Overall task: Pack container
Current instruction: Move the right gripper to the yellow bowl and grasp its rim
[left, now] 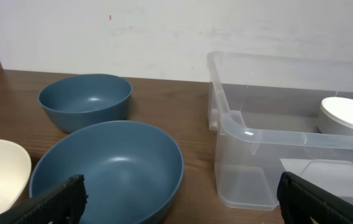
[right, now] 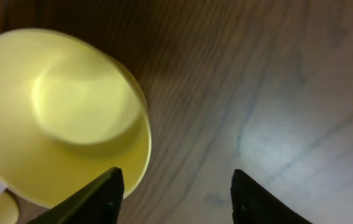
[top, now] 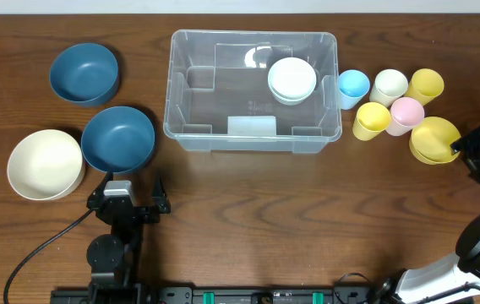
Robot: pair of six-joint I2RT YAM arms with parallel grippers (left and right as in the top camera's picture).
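The clear plastic container [top: 191, 135] stands at the middle back of the table, with a white bowl [top: 291, 80] inside at its right end. It also shows in the left wrist view [left: 276, 135]. My left gripper [top: 128, 191] is open and empty, low at the front left, just in front of a blue bowl [top: 117, 138] [left: 108, 171]. My right gripper [top: 468, 150] is half open and empty at the far right. One of its fingers [right: 179, 196] is at the rim of the stacked yellow bowls [top: 434, 139] [right: 71, 112].
A second blue bowl [top: 84, 73] and a cream bowl [top: 46, 163] sit at the left. Right of the container stand a blue cup [top: 353, 86], a cream cup [top: 389, 85], two yellow cups [top: 426, 84] [top: 371, 120] and a pink cup [top: 406, 114].
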